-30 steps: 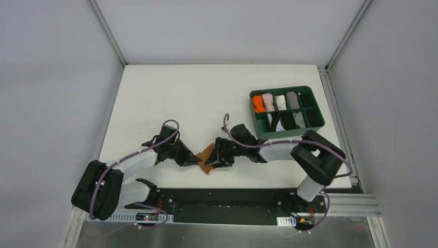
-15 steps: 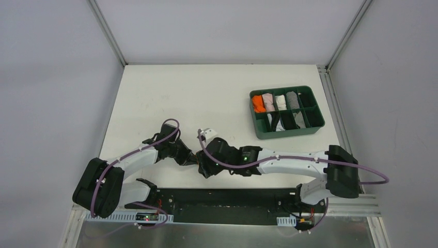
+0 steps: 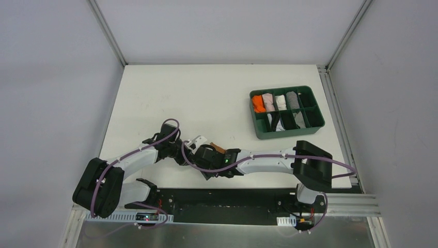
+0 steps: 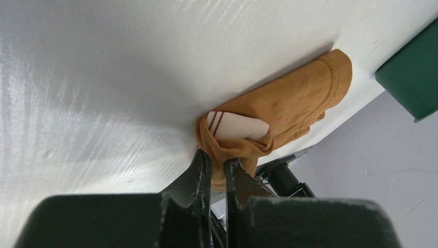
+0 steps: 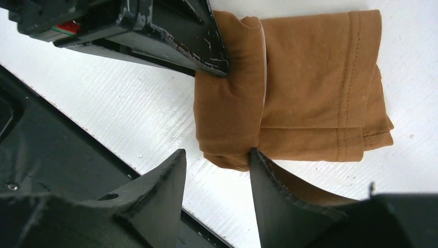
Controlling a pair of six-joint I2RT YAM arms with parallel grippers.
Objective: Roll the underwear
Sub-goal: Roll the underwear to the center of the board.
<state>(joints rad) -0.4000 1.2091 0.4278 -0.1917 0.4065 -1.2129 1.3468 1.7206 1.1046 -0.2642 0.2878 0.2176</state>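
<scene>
One underwear [image 5: 310, 77] by the worktop's [image 3: 206, 98] near edge: left end effector [image 4: 217, 160] clamps it, right end effector [image 5: 217, 153] straddles it, fingers apart.

Two arms [image 3: 129, 160] [image 3: 263, 159], one underwear [image 5: 310, 93], one green tray [image 3: 286, 135], five rolled garments [image 3: 280, 102] in its far row.

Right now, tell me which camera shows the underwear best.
Right wrist: the underwear fills the frame, with its rolled end and flat folded part clear. Left wrist shows it smaller, pinched by the left gripper. Top view shows only a brown sliver.
</scene>
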